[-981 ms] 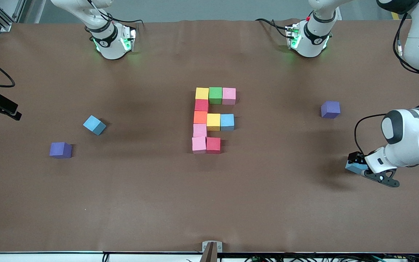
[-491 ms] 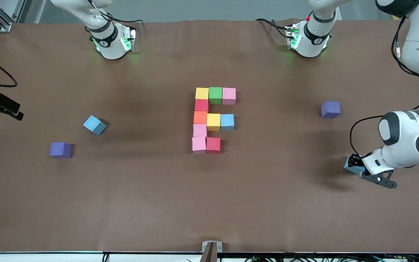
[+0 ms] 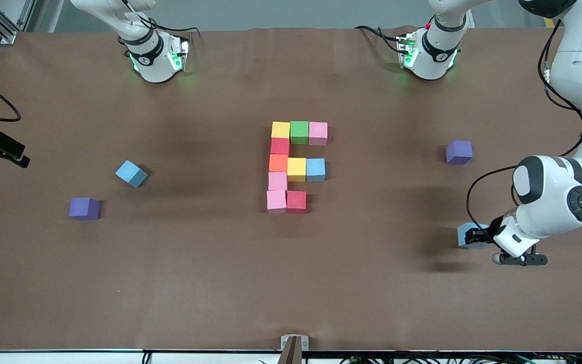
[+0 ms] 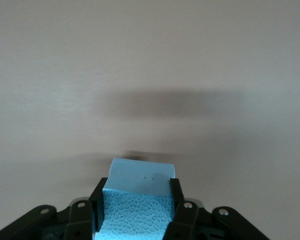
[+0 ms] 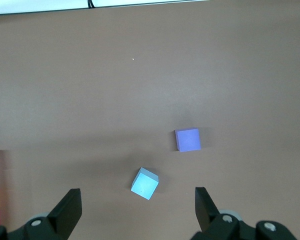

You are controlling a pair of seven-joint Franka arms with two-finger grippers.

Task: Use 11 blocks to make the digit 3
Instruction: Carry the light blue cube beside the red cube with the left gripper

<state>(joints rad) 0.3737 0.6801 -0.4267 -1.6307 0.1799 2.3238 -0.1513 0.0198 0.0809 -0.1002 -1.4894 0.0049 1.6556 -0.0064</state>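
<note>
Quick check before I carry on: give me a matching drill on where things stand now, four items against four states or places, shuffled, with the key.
Items:
1. left gripper
2. right gripper
3. green block
4. purple cube toward the right arm's end

States or places:
A. open, over the loose light blue block
B. in the figure's row farthest from the front camera, between yellow and pink
C. shut on a light blue block, off the table
D. alone on the table, nearer the front camera than the loose light blue block

Pairs: 1-C, 2-A, 3-B, 4-D

Cube figure (image 3: 295, 167): frame centre, cubes touching.
Turned cube (image 3: 131, 173): toward right arm's end.
Neighbour cube (image 3: 84, 208): near it, lower in frame.
Lone cube (image 3: 458, 152): toward left arm's end.
Held cube (image 3: 468, 235): lower than lone cube, between the left gripper (image 3: 475, 236) fingers.
</note>
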